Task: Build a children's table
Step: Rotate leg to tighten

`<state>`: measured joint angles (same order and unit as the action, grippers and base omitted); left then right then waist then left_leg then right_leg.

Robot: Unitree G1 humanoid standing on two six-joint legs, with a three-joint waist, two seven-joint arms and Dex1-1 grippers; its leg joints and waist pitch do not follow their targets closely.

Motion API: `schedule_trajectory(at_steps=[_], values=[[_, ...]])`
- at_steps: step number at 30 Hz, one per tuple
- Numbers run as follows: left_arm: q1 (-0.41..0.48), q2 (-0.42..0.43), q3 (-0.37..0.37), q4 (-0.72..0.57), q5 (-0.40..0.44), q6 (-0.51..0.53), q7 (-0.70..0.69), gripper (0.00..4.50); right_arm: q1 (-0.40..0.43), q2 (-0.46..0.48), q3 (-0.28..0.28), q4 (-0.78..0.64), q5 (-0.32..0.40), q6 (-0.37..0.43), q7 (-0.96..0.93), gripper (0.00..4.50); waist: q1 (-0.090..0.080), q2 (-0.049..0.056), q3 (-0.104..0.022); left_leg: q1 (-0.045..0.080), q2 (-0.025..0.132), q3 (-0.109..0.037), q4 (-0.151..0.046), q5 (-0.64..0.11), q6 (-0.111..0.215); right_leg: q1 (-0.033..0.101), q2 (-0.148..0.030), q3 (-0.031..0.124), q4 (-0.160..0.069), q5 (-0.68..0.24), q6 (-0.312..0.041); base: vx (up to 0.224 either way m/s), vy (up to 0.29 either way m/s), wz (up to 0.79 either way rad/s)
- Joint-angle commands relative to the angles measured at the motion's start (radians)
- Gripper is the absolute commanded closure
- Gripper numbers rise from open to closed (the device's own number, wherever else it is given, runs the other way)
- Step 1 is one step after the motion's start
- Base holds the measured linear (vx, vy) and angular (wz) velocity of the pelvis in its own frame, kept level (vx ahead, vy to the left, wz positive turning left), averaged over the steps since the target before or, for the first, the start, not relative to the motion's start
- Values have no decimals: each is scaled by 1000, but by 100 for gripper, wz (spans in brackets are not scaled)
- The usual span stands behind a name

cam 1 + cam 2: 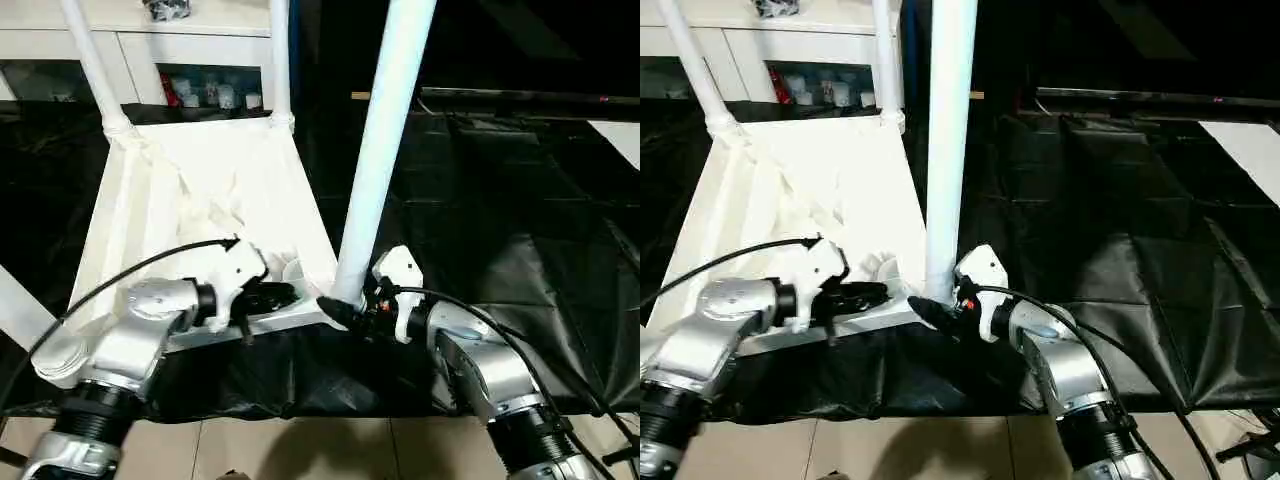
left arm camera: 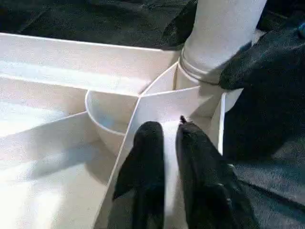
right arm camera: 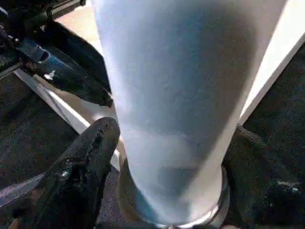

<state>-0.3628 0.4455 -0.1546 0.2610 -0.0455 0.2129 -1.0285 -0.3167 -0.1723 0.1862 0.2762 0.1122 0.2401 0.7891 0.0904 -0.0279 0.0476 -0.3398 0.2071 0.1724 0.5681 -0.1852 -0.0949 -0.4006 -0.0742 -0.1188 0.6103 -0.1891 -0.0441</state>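
Four white legs (image 1: 385,150) standing in an upturned tabletop (image 1: 210,200) on black sheeting (image 1: 500,220).
Leg tops are running out of frame. Right gripper (image 1: 352,302) is clasping the near-corner leg's base; left gripper (image 2: 164,143), nearly closed, is empty between the ribs at the tabletop's near edge, beside tiled floor (image 1: 300,450).

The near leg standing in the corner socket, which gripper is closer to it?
Right. The right gripper has its jaws on either side of the leg at its base. The left gripper sits beside it, jaws empty between the ribs of the tabletop.
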Motion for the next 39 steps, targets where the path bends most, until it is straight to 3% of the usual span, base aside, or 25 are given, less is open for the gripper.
schedule_trajectory(at_steps=[1,10,16,21,22,25,28,39], values=[[-4,2,-8,-14,3,-9,-6,334,-11,-6,13,-2,-2,18,7,92,3,5,-58,-7,26,-6,-57,-156,39,61,-75,70,-79,-223,-113,0,0,0],[-4,2,-8,-14,3,-9,-6,268,-11,-6,13,-2,-2,18,7,92,4,5,-59,-7,26,-6,-56,-148,41,62,-75,70,-78,-212,-116,0,0,0],[-4,2,-8,-14,3,-9,-6,200,-11,-6,13,-2,-2,18,7,92,4,5,-59,-7,25,-6,-55,-147,40,63,-75,70,-77,-214,-114,0,0,0],[-4,2,-8,-14,3,-9,-6,179,-11,-6,13,-2,-2,18,7,92,5,4,-60,-7,25,-6,-54,-145,41,63,-75,70,-77,-213,-113,0,0,0],[-4,2,-8,-14,3,-9,-6,154,-11,-6,13,-2,-2,18,7,92,5,4,-60,-7,25,-6,-55,-145,40,63,-75,70,-77,-214,-114,0,0,0],[-4,2,-8,-14,3,-9,-6,143,-11,-6,13,-2,-2,18,7,92,5,4,-60,-7,25,-6,-54,-141,41,63,-74,70,-76,-207,-115,0,0,0],[-4,2,-8,-14,3,-9,-6,103,-11,-6,13,-2,-2,18,7,92,5,5,-60,-7,25,-6,-54,-143,41,64,-74,69,-76,-206,-117,0,0,0],[-4,2,-8,-14,3,-9,-6,103,-11,-6,13,-2,-2,18,7,92,5,4,-61,-7,25,-6,-53,-138,42,64,-74,69,-75,-199,-117,0,0,0]])
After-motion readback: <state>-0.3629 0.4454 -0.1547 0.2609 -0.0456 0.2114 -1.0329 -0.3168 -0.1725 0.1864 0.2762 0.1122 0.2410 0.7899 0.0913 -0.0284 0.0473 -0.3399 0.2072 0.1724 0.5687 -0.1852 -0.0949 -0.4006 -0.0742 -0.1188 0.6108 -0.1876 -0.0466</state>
